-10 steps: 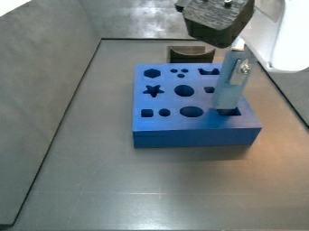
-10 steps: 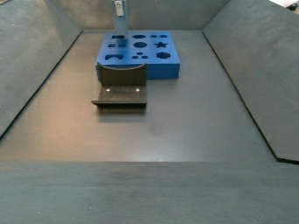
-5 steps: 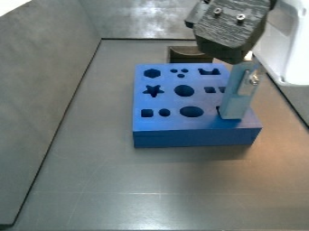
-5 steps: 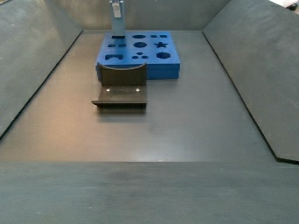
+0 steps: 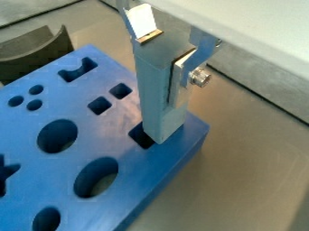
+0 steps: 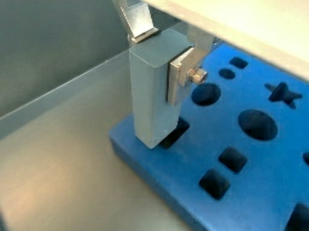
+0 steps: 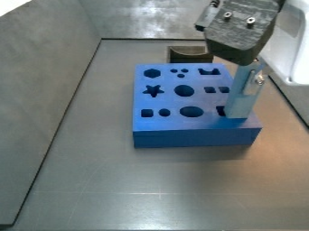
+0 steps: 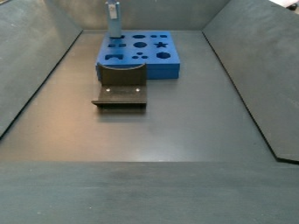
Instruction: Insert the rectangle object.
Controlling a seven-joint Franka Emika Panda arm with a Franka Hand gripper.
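Note:
The rectangle object (image 7: 243,97), a slim light-blue bar, stands upright in my gripper (image 7: 251,79), which is shut on its upper part. Its lower end sits at the mouth of the rectangular hole at a corner of the wide blue block (image 7: 182,104); how deep it sits is unclear. Both wrist views show the bar (image 5: 161,95) (image 6: 151,99) gripped by my gripper (image 5: 163,54) (image 6: 161,54), with one silver finger (image 5: 182,77) (image 6: 180,72) flat on its side. In a side view the bar (image 8: 114,24) stands over the block (image 8: 138,51).
The block has several other shaped holes, among them a star (image 7: 154,90) and an oval (image 7: 191,113). The dark fixture (image 8: 121,93) stands on the floor beside the block, and also shows in a side view (image 7: 187,53). Grey walls (image 8: 30,79) enclose the floor.
My gripper has moved down with the bar, and slightly sideways. The bar's lower end has come down to the corner hole of the block.

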